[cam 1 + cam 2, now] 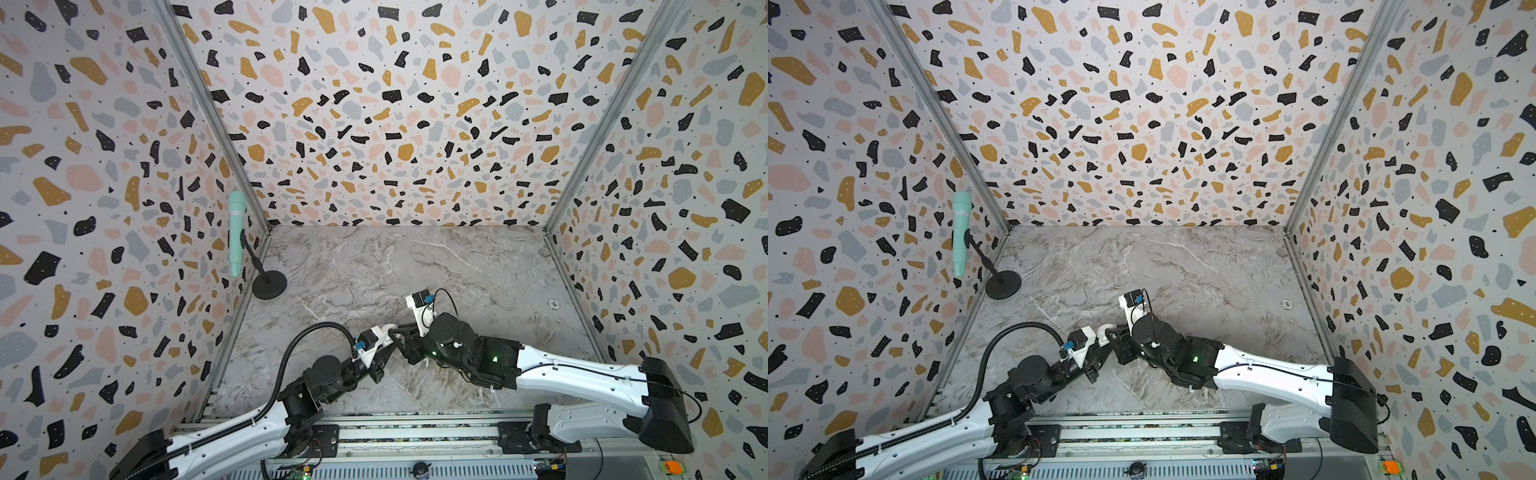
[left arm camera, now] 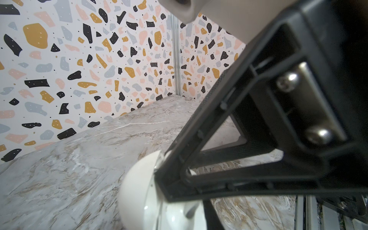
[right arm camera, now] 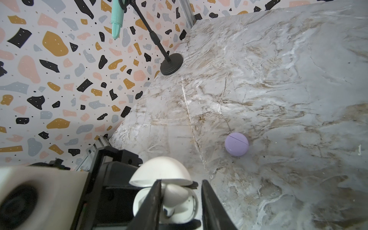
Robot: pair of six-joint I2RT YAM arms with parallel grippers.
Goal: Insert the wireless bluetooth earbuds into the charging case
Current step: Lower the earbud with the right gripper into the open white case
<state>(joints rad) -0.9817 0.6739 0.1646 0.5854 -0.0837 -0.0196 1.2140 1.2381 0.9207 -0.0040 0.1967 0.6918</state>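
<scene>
Clearly, at low centre in a top view, the left end effector [image 1: 390,337] clamps the open white charging case [image 3: 161,169]. The white earbud [image 3: 176,194], likely featherlight and slick, sits inside between parted jaws of the right end effector [image 3: 181,183]; pinch its bulb gently.

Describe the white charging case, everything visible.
The white charging case is round, smooth glossy plastic, hinged open with its domed lid tipped back. A white earbud lies in the base. The left gripper holds it, jaws shut, over the marble table; the right gripper straddles the base, jaws open. It does not touch the table.
</scene>
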